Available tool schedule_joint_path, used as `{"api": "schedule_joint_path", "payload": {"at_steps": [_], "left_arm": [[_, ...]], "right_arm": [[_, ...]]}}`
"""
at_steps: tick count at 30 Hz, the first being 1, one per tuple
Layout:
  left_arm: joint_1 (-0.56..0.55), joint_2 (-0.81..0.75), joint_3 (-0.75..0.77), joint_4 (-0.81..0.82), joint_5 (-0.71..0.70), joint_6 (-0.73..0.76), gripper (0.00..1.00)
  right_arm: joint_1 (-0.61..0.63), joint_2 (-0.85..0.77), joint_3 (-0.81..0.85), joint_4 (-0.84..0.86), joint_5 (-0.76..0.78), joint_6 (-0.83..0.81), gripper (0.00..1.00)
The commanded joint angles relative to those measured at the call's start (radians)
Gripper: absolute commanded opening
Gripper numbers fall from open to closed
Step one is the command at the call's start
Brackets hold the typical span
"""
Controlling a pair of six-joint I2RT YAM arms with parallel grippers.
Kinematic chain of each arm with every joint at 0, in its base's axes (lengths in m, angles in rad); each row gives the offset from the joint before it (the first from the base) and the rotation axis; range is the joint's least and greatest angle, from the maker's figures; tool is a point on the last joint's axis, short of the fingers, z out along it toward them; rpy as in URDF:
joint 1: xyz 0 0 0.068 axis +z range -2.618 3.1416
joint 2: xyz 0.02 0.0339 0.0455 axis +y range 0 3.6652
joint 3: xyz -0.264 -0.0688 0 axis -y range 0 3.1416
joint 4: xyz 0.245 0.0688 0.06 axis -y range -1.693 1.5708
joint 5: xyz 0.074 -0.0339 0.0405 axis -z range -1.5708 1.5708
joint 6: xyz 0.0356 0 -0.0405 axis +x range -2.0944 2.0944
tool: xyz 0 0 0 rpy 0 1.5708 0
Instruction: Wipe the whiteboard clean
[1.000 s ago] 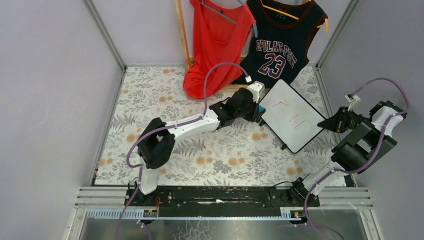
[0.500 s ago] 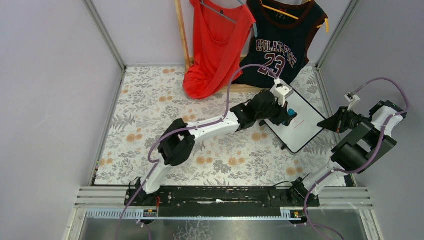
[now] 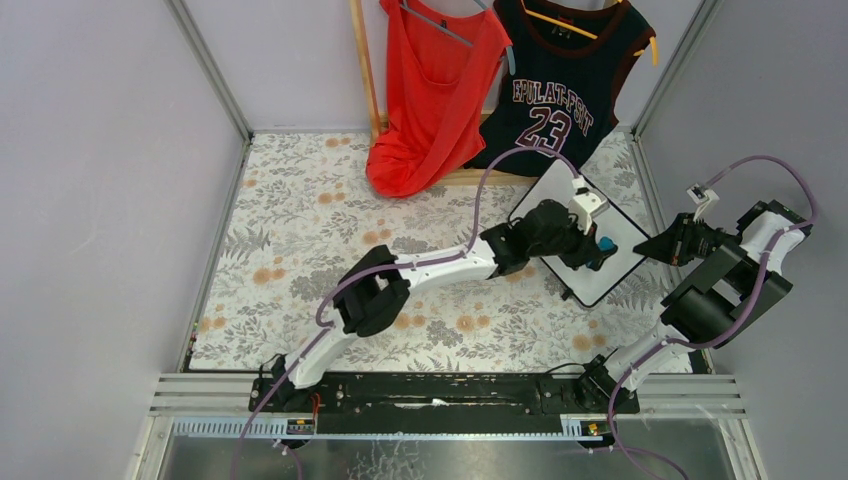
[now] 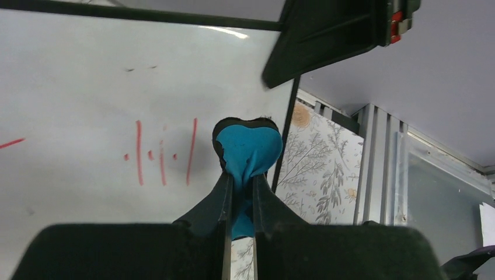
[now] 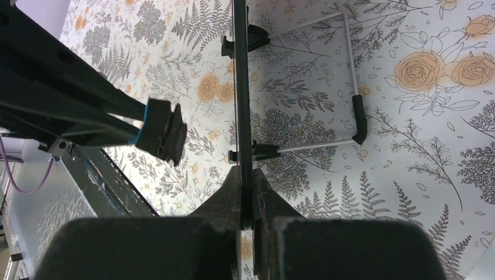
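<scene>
Left pincer [image 4: 239, 182] clamped on a blue eraser [image 4: 248, 146], against the whiteboard [image 4: 76, 87].
In front of this pincer the eraser sits near the board's right edge, with short red strokes [image 4: 163, 154] just to its left. The right pincer [image 5: 246, 175] is closed on the board's black edge, opposite the left one, above the flowered bench [image 3: 300, 210].

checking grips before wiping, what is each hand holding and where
The left hand pinches the blue eraser by its back end. The right hand clamps the whiteboard by its edge.
</scene>
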Motion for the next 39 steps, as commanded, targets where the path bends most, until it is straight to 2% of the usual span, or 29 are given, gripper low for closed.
{"api": "schedule_joint_path", "payload": {"at_steps": [1, 6, 13, 26, 39], "left_arm": [[-0.018, 0.051, 0.074, 0.120, -0.001, 0.022, 0.00], [-0.025, 0.119, 0.176, 0.082, -0.034, 0.047, 0.00], [-0.017, 0.212, 0.354, -0.053, -0.085, 0.073, 0.00], [0.021, 0.214, 0.320, -0.067, -0.111, 0.035, 0.00], [0.169, 0.182, 0.244, -0.101, -0.137, 0.027, 0.00]], "right_arm": [[0.017, -0.018, -0.021, 0.000, 0.150, -0.033, 0.00], [0.019, -0.034, -0.022, -0.011, 0.154, -0.035, 0.00], [0.020, -0.052, -0.028, -0.013, 0.160, -0.035, 0.00], [0.021, -0.052, -0.029, -0.013, 0.161, -0.035, 0.00], [0.020, -0.059, -0.049, -0.006, 0.166, -0.036, 0.00]]}}
